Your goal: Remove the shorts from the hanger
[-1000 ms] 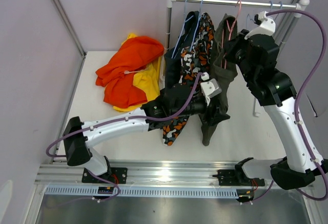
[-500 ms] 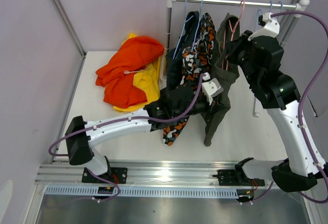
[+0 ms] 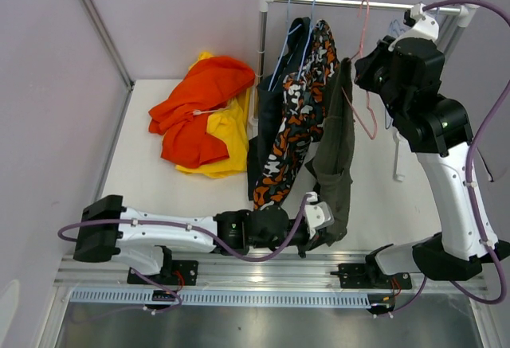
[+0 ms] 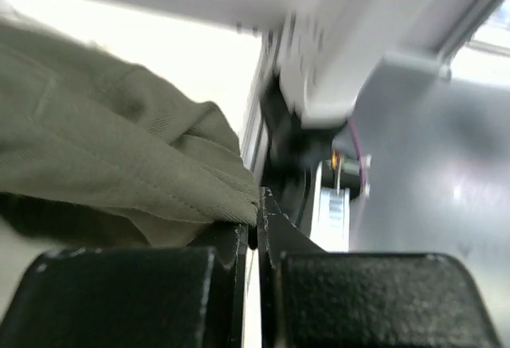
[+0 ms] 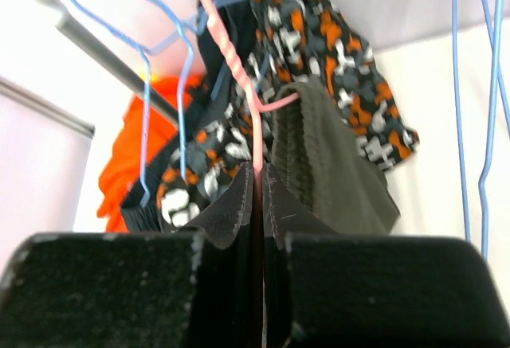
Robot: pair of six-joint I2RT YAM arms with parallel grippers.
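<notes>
Olive shorts (image 3: 339, 145) hang stretched from just under the rail (image 3: 358, 1) down and well away from it, where the left gripper (image 4: 256, 213) is clamped tight on their hem. The right gripper (image 5: 259, 181), just below the rail's right end, is pinched closed on the pink hanger (image 5: 231, 53), whose arm sits in the olive waistband. Camo shorts (image 3: 299, 117) and navy shorts (image 3: 267, 117) hang from the rail's left half. Orange shorts (image 3: 199, 101) lie heaped over yellow shorts (image 3: 227, 129), left of the rail.
</notes>
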